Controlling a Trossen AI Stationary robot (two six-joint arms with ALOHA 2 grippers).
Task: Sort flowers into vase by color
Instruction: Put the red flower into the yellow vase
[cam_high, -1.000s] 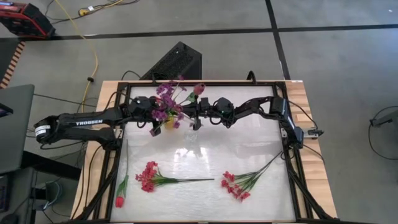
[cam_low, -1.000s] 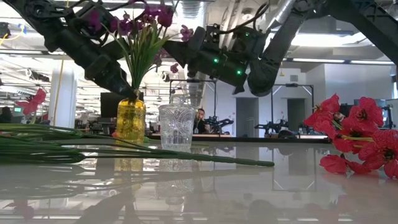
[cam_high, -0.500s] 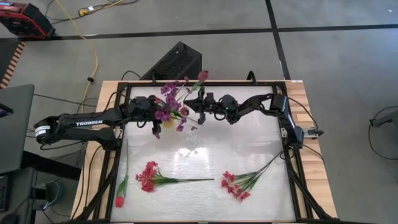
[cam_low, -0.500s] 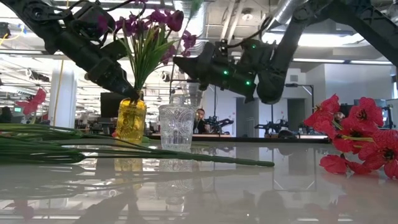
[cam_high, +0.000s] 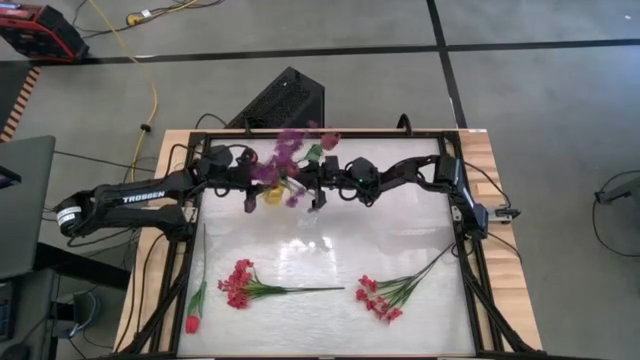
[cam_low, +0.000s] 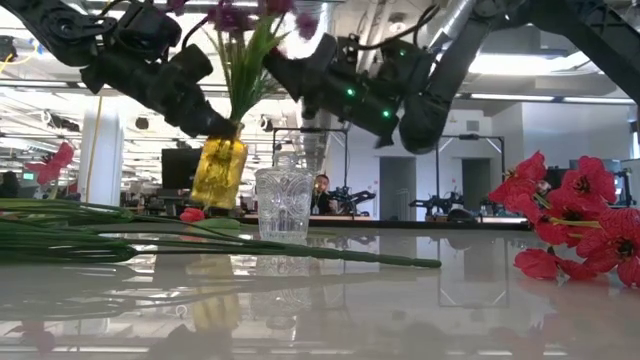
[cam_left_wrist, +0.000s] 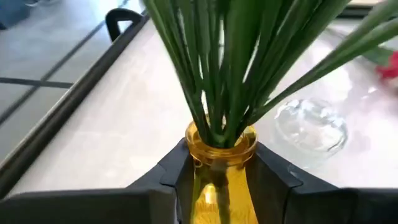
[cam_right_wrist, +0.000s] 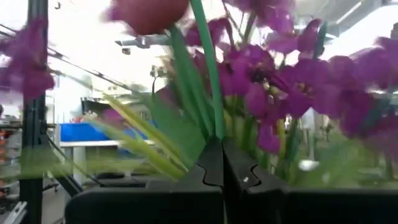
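A yellow vase (cam_low: 218, 172) holding purple flowers (cam_high: 288, 150) hangs just above the table at the far middle, with my left gripper (cam_left_wrist: 221, 168) shut on it. My right gripper (cam_right_wrist: 219, 149) reaches in from the right beside the purple blooms, shut on the stem of a dark red tulip (cam_high: 328, 140). A clear glass vase (cam_low: 284, 203) stands on the table beside the yellow one. Two red-pink sprays (cam_high: 240, 283) (cam_high: 380, 298) and a red tulip (cam_high: 192, 322) lie flat near the front edge. My left gripper pinches the yellow vase's upper body (cam_left_wrist: 219, 186), just under the rim, one finger (cam_left_wrist: 177, 177) on each side. It comes from the table's left, nearly level. The vase is lifted clear of the table and tilted, with the flowers still in it. My right gripper pinches the tulip's thin green stem (cam_right_wrist: 214, 127) between its two shut fingers, some way below the bloom (cam_right_wrist: 149, 12). The fingers lie across the stem. The stem rises past the fingertips among the purple flowers; its lower end is hidden.
Green stems (cam_low: 200, 245) of the lying flowers stretch across the near left, and red blossoms (cam_low: 570, 215) sit at the near right. A black metal frame (cam_high: 200, 140) runs round the tabletop. The middle of the table (cam_high: 330, 250) is bare.
My left gripper has taken hold of the yellow vase and raised it off the table. The vase now tilts, and its purple blooms have swung toward the far edge. My right gripper has shifted a little and come back, the tulip still in it.
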